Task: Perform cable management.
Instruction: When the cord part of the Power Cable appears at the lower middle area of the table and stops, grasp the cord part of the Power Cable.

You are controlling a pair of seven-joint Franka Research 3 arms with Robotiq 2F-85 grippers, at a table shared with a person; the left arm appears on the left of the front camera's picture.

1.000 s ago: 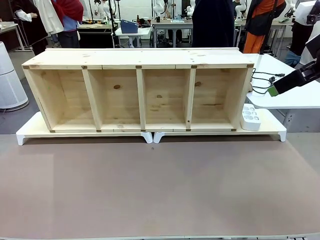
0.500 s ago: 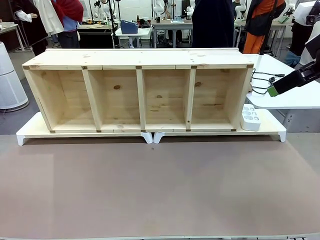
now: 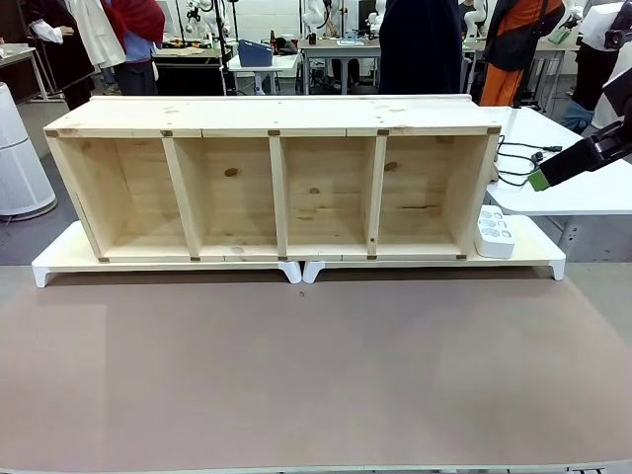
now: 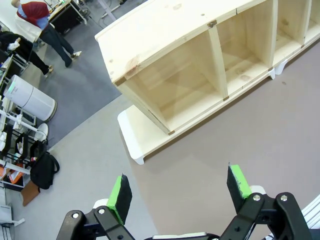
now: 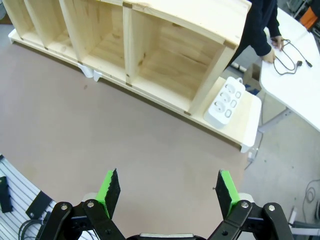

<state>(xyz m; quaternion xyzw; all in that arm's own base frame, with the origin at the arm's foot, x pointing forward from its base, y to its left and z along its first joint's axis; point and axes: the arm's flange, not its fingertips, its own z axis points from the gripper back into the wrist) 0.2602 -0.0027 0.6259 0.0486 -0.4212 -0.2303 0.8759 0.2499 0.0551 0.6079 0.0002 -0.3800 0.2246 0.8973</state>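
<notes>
Looking across from my side, I have the wooden shelf (image 3: pixel 276 117) lying on its long side on white risers (image 3: pixel 61 259), its four open compartments facing me. My left gripper (image 4: pixel 179 186) hangs high above the brown tabletop (image 3: pixel 316 375) in front of the shelf's left end. Its green pads (image 4: pixel 118 195) are spread wide with nothing between them. My right gripper (image 5: pixel 167 190) hangs the same way in front of the shelf's right end, jaws wide apart and holding nothing.

The cable (image 3: pixel 515 163) lies off the shelf altogether. It sits in loose black loops on the white side table (image 3: pixel 583 197) just past the shelf's right end and slightly behind it. Its plug (image 3: pixel 553 149) is on the side of the loops away from the shelf.

From the right wrist camera I see a person's hand (image 5: pixel 273 49), in a dark sleeve, resting on that side table at the end of the cable nearer the shelf. Whether the fingers actually grip it I cannot tell.

A white power strip (image 3: pixel 494 232) rests on the riser just beside the shelf's right end wall, nearer to me than the cable, sockets up. Both grippers are well apart from the cable.
</notes>
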